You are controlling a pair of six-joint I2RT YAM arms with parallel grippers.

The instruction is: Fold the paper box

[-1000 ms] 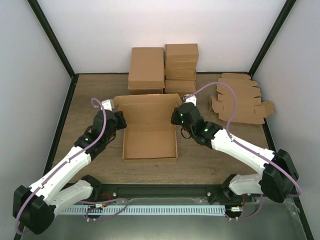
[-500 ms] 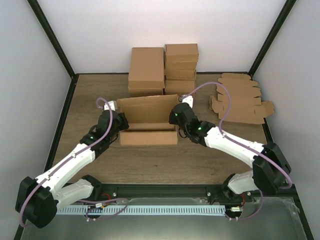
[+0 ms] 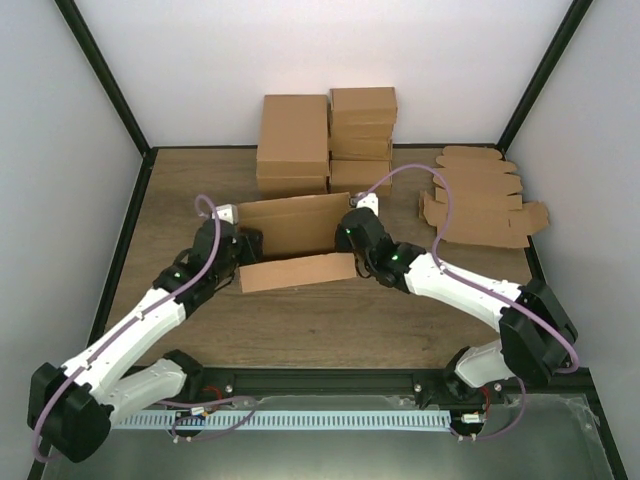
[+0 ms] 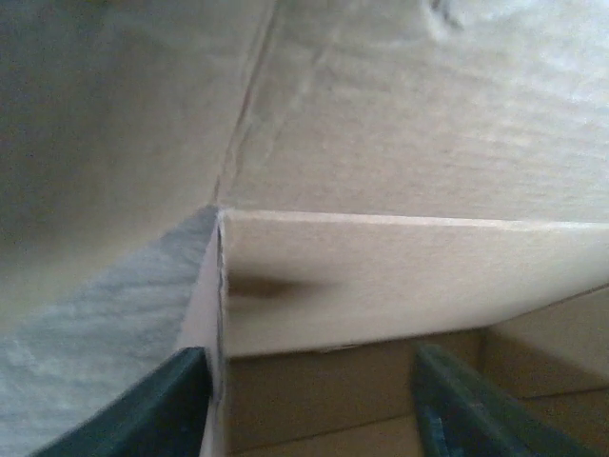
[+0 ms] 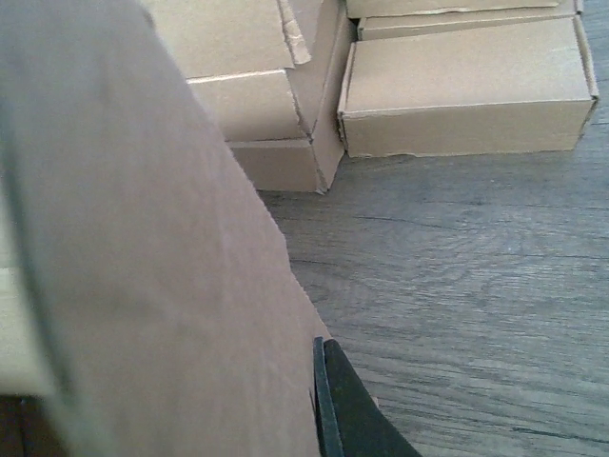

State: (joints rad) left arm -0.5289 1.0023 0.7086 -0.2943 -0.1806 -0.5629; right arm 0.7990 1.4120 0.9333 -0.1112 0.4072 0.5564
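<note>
On the table (image 3: 300, 325), just before stacked boxes (image 3: 330, 130): box (image 3: 295, 222), half folded, back panel up, front wall tilted. Clamped at the right edge in the right fingers (image 5: 344, 409); left fingers (image 4: 176, 405) apart, astride the left corner. Far right, flat blanks (image 3: 480, 205), well apart.

top external: above-behind, looking down over whole table (image 3: 300, 330) | left wrist: very close, inside paper box (image 4: 400, 276) | right wrist: close along its wall, facing stacked boxes (image 5: 466, 86) | shared: that box
</note>
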